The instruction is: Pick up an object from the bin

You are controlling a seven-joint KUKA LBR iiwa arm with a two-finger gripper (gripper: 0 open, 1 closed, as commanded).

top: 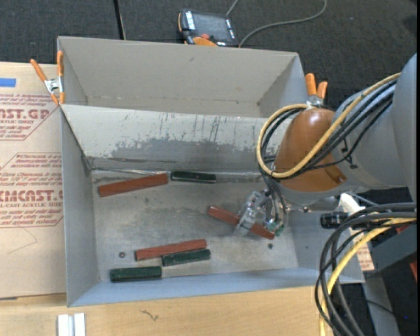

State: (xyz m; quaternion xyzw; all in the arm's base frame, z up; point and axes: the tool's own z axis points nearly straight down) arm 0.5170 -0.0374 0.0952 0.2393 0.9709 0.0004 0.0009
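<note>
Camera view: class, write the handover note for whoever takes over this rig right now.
Gripper: low at the right of the bin, over the slanted red-brown bar; no hold can be seen.
Elsewhere: back red-brown bar and back green bar; front red-brown bar, middle green bar, front-left green bar.
Done: nothing lifted out.
Left: grasp one bar, lift it clear.

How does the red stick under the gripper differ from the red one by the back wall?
The back stick rises toward the right; the right stick slopes down rightward. The gripper covers the right stick's middle; the back stick lies uncovered. Both are reddish-brown bars.
</note>
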